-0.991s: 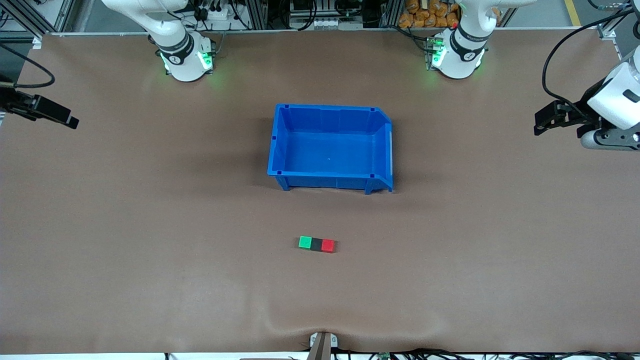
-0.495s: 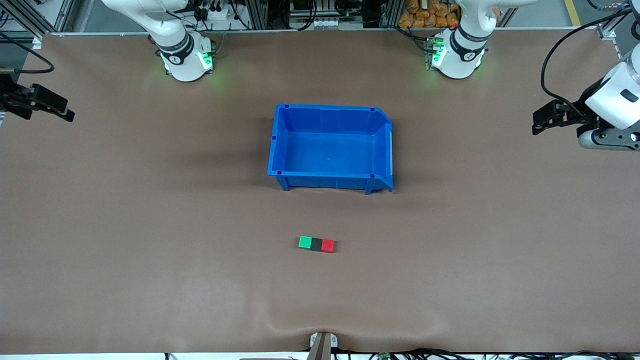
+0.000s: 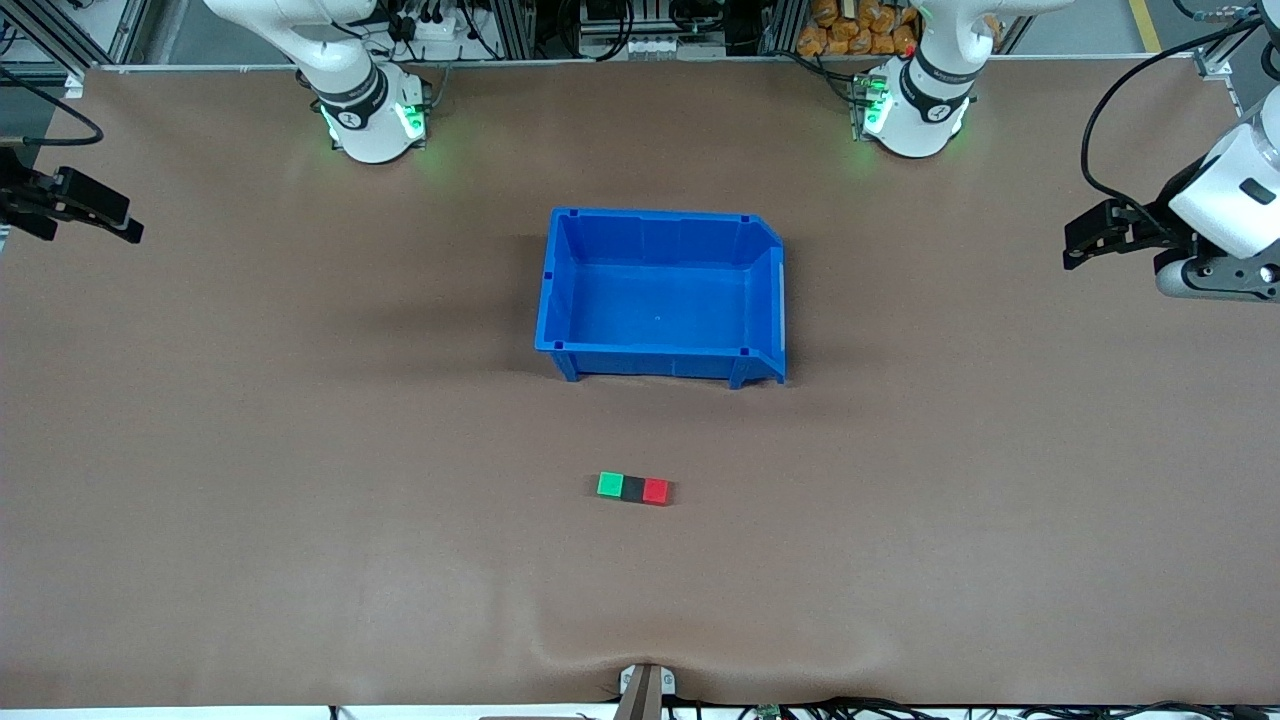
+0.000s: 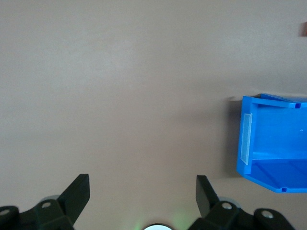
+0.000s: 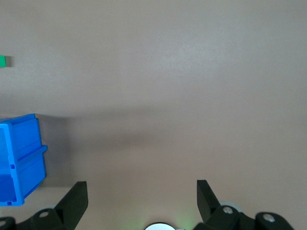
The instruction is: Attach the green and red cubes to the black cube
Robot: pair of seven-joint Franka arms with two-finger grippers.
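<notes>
Right end effector (image 3: pixel 95 213), fingers spread and empty, has drawn back over the counter (image 3: pixel 300 500) edge at its own end. Green cube (image 3: pixel 610 485), black cube (image 3: pixel 633 488) and red cube (image 3: pixel 655 490) sit touching in one row, nearer the camera than the blue bin (image 3: pixel 660 365); the joining looks finished. Left end effector (image 3: pixel 1085 245), also spread and empty, has retreated over its end edge. Wide free room surrounds the row.
</notes>
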